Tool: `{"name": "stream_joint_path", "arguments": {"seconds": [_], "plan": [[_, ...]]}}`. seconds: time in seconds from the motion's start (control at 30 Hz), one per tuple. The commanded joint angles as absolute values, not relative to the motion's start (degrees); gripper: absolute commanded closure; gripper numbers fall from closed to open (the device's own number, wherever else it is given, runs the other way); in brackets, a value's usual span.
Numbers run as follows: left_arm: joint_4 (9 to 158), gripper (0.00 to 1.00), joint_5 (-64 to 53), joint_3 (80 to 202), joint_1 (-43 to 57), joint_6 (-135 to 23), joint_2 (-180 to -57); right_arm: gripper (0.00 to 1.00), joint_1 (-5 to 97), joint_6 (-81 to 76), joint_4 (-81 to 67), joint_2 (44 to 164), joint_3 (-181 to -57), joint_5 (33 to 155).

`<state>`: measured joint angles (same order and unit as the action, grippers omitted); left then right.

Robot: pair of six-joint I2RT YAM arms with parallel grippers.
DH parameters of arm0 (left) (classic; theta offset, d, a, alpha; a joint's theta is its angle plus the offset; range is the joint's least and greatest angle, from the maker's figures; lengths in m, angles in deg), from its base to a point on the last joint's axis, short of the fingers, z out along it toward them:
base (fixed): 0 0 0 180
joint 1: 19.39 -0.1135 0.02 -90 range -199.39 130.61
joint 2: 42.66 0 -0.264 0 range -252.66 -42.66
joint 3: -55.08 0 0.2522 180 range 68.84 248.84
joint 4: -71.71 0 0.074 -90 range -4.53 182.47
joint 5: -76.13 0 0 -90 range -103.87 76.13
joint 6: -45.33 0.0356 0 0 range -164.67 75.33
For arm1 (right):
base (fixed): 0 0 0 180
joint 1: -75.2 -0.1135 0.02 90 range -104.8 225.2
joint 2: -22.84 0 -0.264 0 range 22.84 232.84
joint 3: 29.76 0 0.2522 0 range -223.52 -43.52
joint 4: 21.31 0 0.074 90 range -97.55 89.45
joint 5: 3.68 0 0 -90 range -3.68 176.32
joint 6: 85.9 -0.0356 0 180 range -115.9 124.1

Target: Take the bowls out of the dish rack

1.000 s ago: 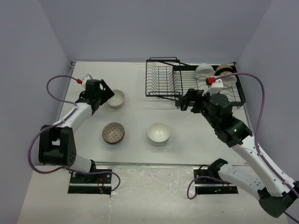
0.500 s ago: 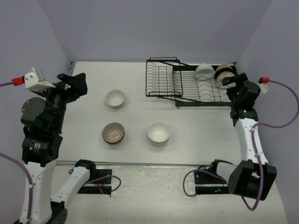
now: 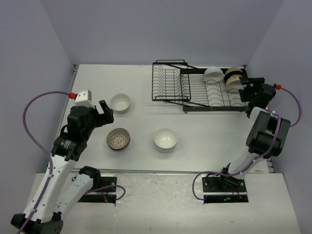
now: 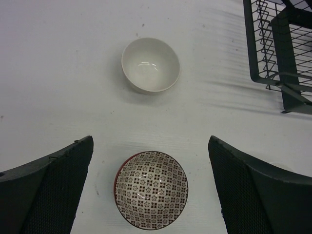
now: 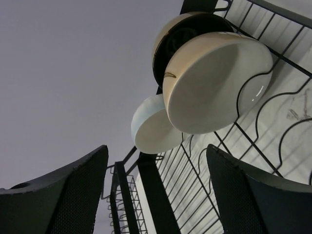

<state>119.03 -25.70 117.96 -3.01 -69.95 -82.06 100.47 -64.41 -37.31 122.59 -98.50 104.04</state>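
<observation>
Right gripper [image 5: 157, 148] [image 3: 246, 84]: jaws released and standing wide, nothing clasped between them, both fingers clear of any ware. It is presented at the right end of the dish rack [image 3: 170, 84] [image 5: 146, 195], level with the bowls held there. Directly ahead of it stands the front beige bowl [image 5: 217, 83], on edge with its open inside toward the wrist camera. Close behind that is the dark-lined bowl [image 5: 187, 27], also on edge, and whether the two touch cannot be told. Further along the same wider section stands the pale bowl [image 5: 153, 127] [image 3: 213, 74], likewise on edge, next to the beige pair. Left gripper [image 4: 150, 144] [image 3: 104, 112]: jaws released and fully spread, holding nothing, hanging above the table [image 3: 204, 129] on its left side. In the wrist view the patterned bowl [image 4: 152, 189] [image 3: 118, 139] sits upright on the table below and between the fingers, untouched by either. The cream bowl [image 4: 150, 65] [image 3: 120, 103] sits upright beyond it, apart from it and nearer the rack, whose corner [image 4: 273, 48] shows at the upper right of that view. The white bowl [image 3: 165, 139] sits upright near the middle of the table, to the right of the patterned bowl and apart from it. Count as found: three bowls on the table, three visible in the rack.
</observation>
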Motion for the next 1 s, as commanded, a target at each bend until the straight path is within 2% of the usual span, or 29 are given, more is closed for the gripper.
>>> {"name": "stream_joint_path", "arguments": {"seconds": [0.0, 0.13, 0.27, 0.6, 0.67, 0.73, 0.97], "plan": [[115.4, 0.00, -29.5, 117.9, -1.9, -68.0, -81.5, 0.19, 100.7, -68.3, -46.2, 124.7, -101.9, 106.2], [115.6, 0.00, -29.9, 117.6, -0.9, -67.9, -81.5, 0.26, 100.6, -68.5, -47.9, 129.2, -105.4, 105.9], [117.5, 0.00, -34.2, 118.1, -0.2, -68.8, -80.8, 0.38, 100.6, -69.6, -47.0, 134.4, -108.3, 104.9], [117.3, 0.00, -34.8, 118.1, 0.5, -69.0, -80.6, 0.45, 100.6, -67.0, -46.2, 138.3, -109.3, 102.6], [117.4, 0.00, -34.7, 118.0, 0.5, -68.9, -80.8, 0.55, 100.5, -67.3, -46.7, 139.6, -110.7, 103.5], [117.1, 0.00, -34.5, 118.0, 0.5, -68.9, -80.8, 0.60, 100.2, -68.1, -47.9, 141.4, -111.3, 103.4], [116.9, 0.00, -34.2, 117.8, 0.5, -68.8, -81.0, 0.63, 98.9, -69.3, -52.1, 145.5, -113.4, 104.1]]}}
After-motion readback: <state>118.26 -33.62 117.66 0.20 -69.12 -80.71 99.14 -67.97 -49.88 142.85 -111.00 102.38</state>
